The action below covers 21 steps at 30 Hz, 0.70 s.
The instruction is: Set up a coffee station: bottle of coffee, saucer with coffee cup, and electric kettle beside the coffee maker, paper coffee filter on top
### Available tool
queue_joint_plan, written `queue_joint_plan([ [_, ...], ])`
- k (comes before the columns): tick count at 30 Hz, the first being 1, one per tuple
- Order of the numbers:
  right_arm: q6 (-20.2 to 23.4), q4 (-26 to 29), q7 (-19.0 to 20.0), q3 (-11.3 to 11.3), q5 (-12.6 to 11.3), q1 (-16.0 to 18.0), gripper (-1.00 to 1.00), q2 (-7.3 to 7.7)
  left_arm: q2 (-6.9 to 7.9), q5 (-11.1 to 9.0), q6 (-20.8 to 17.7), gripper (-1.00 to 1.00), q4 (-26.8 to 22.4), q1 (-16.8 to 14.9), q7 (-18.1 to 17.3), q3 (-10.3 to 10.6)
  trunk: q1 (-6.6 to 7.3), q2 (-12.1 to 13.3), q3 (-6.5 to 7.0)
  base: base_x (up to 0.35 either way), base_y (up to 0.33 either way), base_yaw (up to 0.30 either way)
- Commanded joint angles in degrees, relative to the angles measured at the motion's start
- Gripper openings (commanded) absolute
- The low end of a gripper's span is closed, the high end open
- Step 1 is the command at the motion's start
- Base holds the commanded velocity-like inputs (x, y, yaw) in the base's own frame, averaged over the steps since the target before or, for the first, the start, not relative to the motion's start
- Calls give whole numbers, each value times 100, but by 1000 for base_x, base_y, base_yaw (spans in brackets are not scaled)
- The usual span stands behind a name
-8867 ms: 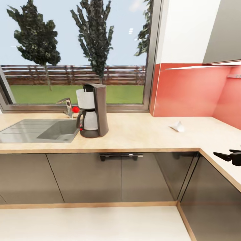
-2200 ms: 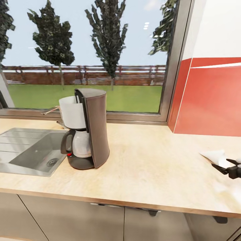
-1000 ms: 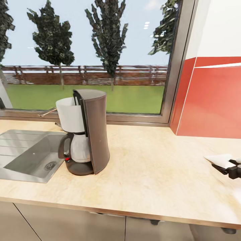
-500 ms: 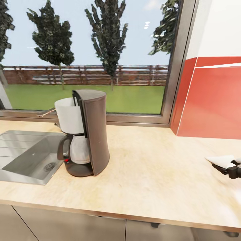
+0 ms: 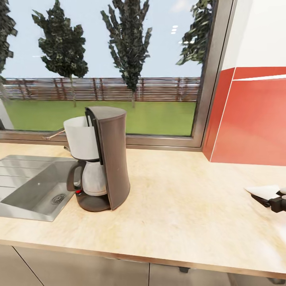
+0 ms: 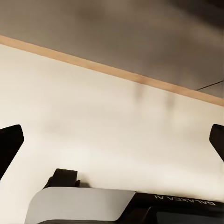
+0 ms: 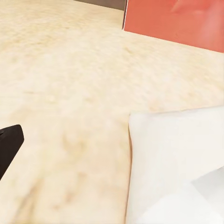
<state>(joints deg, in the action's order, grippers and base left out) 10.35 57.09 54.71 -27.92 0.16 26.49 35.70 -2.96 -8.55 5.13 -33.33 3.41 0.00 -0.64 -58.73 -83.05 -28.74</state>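
Looking down from the head, we see the coffee maker (image 5: 103, 159) standing well apart from the paper filter (image 5: 263, 190), which lies on the counter (image 5: 186, 198) against our right gripper (image 5: 274, 200), fingers spread. Through the right wrist, the filter (image 7: 177, 163) looks thin; we might crumple or push it. Through the left wrist, our left gripper's fingertips (image 6: 9, 144) sit wide apart, empty.

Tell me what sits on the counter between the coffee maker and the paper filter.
Nothing: in the head view, only bare countertop stretches from the coffee maker to the paper filter by the right tool.
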Motion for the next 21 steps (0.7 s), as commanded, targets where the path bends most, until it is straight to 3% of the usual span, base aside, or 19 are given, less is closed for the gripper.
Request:
queue_joint_plan([
  [1,46,4,31,-12,1,5,100,-2,-3,-41,6,100,-7,2,0,-6,0,-3,-5,0,0,0],
  [21,52,4,31,-12,-3,5,100,-2,-3,-41,14,100,-16,2,-8,-6,0,-3,-5,29,0,0],
])
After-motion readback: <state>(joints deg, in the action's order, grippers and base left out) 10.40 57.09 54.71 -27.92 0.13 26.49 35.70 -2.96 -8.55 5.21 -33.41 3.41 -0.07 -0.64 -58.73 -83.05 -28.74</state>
